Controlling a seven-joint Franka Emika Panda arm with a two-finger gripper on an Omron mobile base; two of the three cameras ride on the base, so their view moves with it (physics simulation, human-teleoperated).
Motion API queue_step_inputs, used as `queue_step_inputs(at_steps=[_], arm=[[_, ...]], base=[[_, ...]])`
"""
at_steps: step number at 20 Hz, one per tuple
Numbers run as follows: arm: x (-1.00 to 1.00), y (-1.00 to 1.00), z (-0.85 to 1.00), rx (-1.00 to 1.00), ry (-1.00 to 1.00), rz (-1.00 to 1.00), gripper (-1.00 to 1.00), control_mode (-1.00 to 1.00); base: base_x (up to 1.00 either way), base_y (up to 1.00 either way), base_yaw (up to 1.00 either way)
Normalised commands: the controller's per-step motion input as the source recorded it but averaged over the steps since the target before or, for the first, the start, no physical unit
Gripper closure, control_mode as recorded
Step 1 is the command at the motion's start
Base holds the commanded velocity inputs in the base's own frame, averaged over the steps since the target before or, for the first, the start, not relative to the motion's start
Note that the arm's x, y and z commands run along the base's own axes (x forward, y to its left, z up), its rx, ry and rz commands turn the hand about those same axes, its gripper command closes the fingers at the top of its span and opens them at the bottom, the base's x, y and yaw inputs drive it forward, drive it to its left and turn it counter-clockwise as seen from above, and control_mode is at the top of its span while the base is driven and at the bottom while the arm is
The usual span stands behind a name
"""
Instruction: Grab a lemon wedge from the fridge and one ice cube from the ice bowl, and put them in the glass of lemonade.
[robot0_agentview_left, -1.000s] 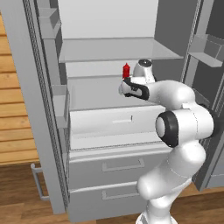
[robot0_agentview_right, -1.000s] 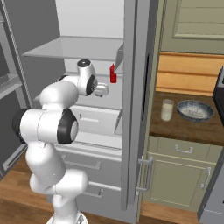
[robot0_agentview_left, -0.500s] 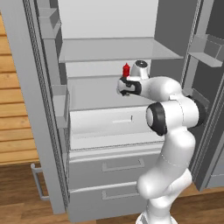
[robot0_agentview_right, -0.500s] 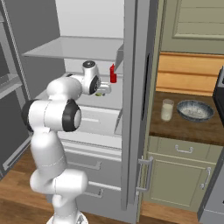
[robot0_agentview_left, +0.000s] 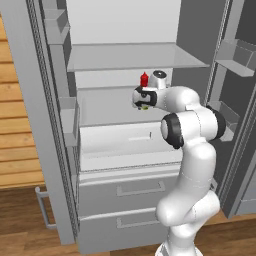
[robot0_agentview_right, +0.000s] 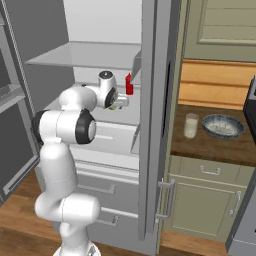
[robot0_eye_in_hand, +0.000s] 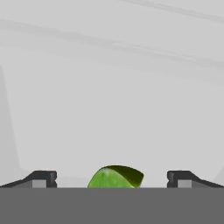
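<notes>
The fridge (robot0_agentview_left: 125, 150) stands with both doors swung wide, its grey shelves and two lower drawers facing the base. The white arm (robot0_agentview_left: 192, 150) rises in front of the drawers and bends in over the middle shelf (robot0_agentview_left: 105, 107). To the right of the fridge, in the right base view, a brown desk (robot0_agentview_right: 210, 145) carries the ice bowl (robot0_agentview_right: 223, 126) and, just left of it, the glass of lemonade (robot0_agentview_right: 191, 125). A red bottle (robot0_agentview_left: 144, 79) stands on the middle shelf just behind the hand. The tool (robot0_eye_in_hand: 112, 178) is spread wide, its dark fingertips (robot0_eye_in_hand: 41, 178) well apart, gripping nothing. The lemon wedge (robot0_eye_in_hand: 116, 176) lies on that shelf between the tips, touching neither.
</notes>
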Motion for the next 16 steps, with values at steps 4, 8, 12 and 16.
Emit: queue_step_inputs(at_steps=[4,8,12,16], arm=[[0.45,0.00,-0.02,0.00,0.00,0.01,-1.00,-1.00],[0.19,0.00,-0.02,0.00,0.02,0.00,-1.00,-1.00],[0.00,0.00,-0.05,0.00,0.02,0.00,-1.00,-1.00],[0.00,0.00,0.00,0.00,0.00,0.00,1.00,-1.00]], base=[[0.00,0.00,0.00],[0.00,0.00,0.00],[0.00,0.00,0.00],[0.00,0.00,0.00]])
